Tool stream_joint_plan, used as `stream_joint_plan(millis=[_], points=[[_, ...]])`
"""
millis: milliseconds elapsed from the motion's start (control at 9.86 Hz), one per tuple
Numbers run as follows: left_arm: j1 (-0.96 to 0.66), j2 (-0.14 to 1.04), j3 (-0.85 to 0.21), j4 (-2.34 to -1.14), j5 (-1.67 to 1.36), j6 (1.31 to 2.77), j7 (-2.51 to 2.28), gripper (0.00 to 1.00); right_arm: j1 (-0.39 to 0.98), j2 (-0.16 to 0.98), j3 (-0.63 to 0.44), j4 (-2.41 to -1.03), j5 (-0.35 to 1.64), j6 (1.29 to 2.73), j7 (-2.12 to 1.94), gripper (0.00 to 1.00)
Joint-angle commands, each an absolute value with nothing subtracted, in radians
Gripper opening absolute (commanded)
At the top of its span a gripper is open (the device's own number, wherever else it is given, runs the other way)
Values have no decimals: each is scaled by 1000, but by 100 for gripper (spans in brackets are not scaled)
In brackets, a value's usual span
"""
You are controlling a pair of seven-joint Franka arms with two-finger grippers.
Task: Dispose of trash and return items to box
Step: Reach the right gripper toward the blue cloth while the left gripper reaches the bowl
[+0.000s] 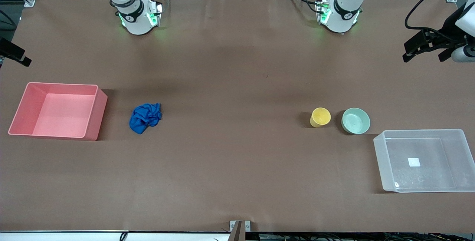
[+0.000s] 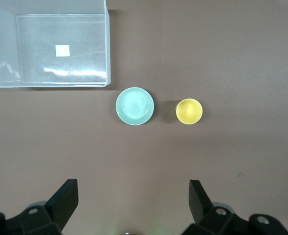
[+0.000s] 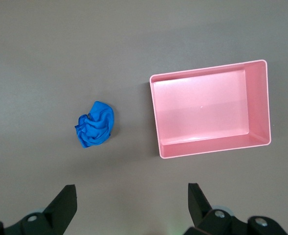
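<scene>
Front view: we see the layout split by job. The crumpled royal-blue cloth wad [image 1: 145,118] lies on the brown table [image 1: 237,159] just beside the opaque pink rectangular bin [image 1: 59,110] at the right arm's end – likely so the right arm can bin the trash with a short move. At the left arm's end, the small yellow plastic cup [image 1: 320,117] and the pale mint-green round bowl [image 1: 355,121] stand upright side by side, apart, near the clear plastic tub [image 1: 423,159] with the white sticker [image 1: 414,162] on its bottom; the tub sits nearer the camera than they do. Both containers are empty. The left end effector [image 1: 426,46] hangs at the table's edge, holding nothing.

Left wrist view: the left end effector [image 2: 134,203] is spread wide, released, high over bare table near the bowl [image 2: 135,105], cup [image 2: 189,111] and tub [image 2: 51,49] – a survey pose, we judge.

Right wrist view: the right end effector [image 3: 132,205] is also spread and empty, over bare table near the cloth wad [image 3: 96,124] and bin [image 3: 212,110]. Nothing is grasped yet; the task hasn't started.
</scene>
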State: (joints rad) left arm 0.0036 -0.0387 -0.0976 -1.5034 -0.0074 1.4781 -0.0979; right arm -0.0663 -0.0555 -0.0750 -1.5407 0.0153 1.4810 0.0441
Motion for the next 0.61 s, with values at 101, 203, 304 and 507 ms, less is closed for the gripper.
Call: stream_joint_plan(millis=[101, 203, 304, 507], points=[[12, -26, -100, -1514, 8, 1477, -69, 100, -66, -77, -68, -1559, 14, 1499, 43, 100], [11, -17, -97, -1513, 9, 1503, -68, 100, -64, -77, -66, -1559, 14, 1499, 46, 100], [11, 1, -95, -1513, 15, 1508, -61, 100, -66, -77, -66, -1559, 14, 1499, 46, 100], [29, 32, -94, -1520, 14, 1575, -23, 100, -64, -75, -61, -1554, 18, 1496, 35, 100]])
